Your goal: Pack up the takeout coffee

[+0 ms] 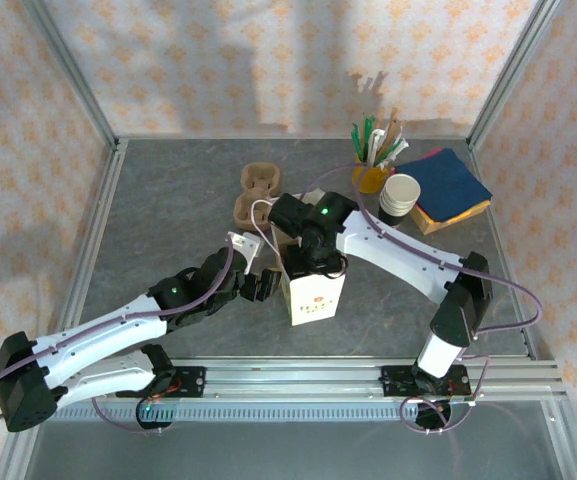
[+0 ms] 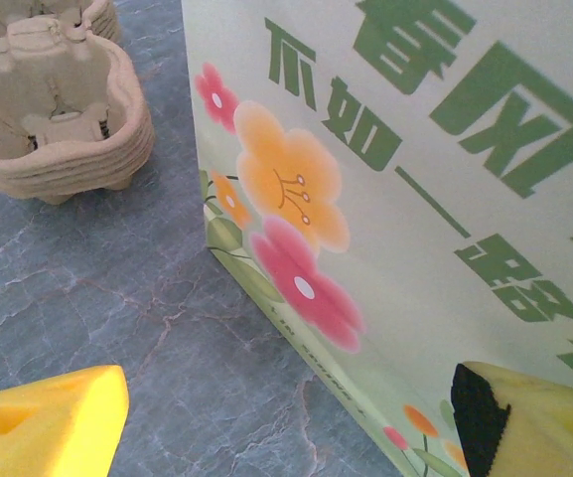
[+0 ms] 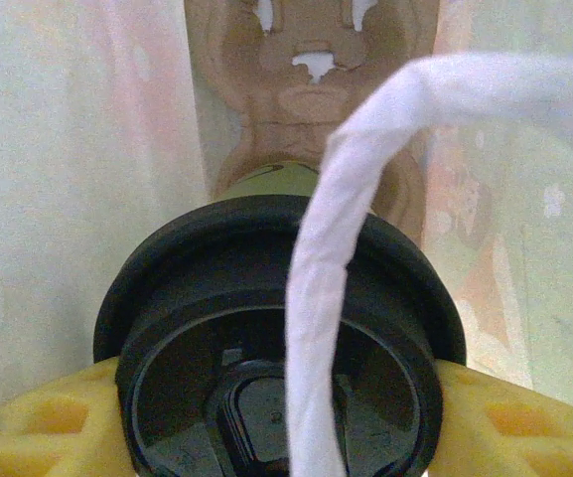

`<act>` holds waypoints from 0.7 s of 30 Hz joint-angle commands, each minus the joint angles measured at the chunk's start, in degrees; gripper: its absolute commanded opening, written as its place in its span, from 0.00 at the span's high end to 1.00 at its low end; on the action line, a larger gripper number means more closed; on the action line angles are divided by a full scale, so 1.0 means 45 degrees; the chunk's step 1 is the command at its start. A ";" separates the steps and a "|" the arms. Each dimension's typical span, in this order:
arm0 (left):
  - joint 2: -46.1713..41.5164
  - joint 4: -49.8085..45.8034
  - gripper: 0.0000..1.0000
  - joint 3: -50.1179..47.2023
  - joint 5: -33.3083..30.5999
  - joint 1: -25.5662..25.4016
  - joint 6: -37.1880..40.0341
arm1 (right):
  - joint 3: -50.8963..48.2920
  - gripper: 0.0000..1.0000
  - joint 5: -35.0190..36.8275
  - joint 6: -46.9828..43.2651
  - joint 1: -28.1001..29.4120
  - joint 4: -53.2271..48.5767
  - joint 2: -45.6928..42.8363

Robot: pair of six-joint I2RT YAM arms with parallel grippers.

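My right fingers (image 3: 28, 427) are clamped on the takeout coffee (image 3: 197, 298) inside the paper bag (image 1: 316, 295). My left fingers (image 2: 38, 422) sit apart at the bag's left side. The bag stands on a grey marbled table (image 1: 168, 200), with floral-papered walls (image 1: 168, 60) around it. The coffee's black lid lies squarely between my right fingers, and the bag's white handle (image 3: 336, 248) crosses in front of it.

Bright, even light overhead; my wrist feeds blur up close.
I see faint shadows on the orange-flowered back wall (image 1: 298, 70); the grey marbled tabletop (image 1: 168, 210) is evenly lit. The twisted white paper handle (image 3: 326, 298) blurs across the dim round black plastic lid (image 3: 197, 298).
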 commanded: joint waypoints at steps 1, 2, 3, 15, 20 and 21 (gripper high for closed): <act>0.0140 -0.0361 0.13 0.0346 -0.0419 -0.0094 0.0202 | -0.0264 0.48 -0.0012 -0.0213 -0.0033 -0.0129 -0.0464; 0.0181 -0.0371 0.13 0.0359 -0.0440 -0.0094 0.0219 | -0.0287 0.48 -0.0041 -0.0246 -0.0038 -0.0133 -0.0474; 0.0232 -0.0381 0.13 0.0376 -0.0479 -0.0091 0.0241 | -0.0308 0.48 -0.0053 -0.0274 -0.0043 -0.0130 -0.0493; 0.0455 -0.0513 0.13 0.0476 -0.0911 -0.0085 0.0280 | -0.0527 0.48 -0.0164 -0.0432 -0.0077 -0.0135 -0.0516; 0.0516 -0.0541 0.13 0.0457 -0.1043 -0.0086 0.0239 | -0.0347 0.49 -0.0131 -0.0511 0.0097 -0.0136 -0.0301; 0.0499 -0.0560 0.13 0.0465 -0.1091 -0.0075 0.0207 | -0.0356 0.49 -0.0133 -0.0507 0.0094 -0.0138 -0.0279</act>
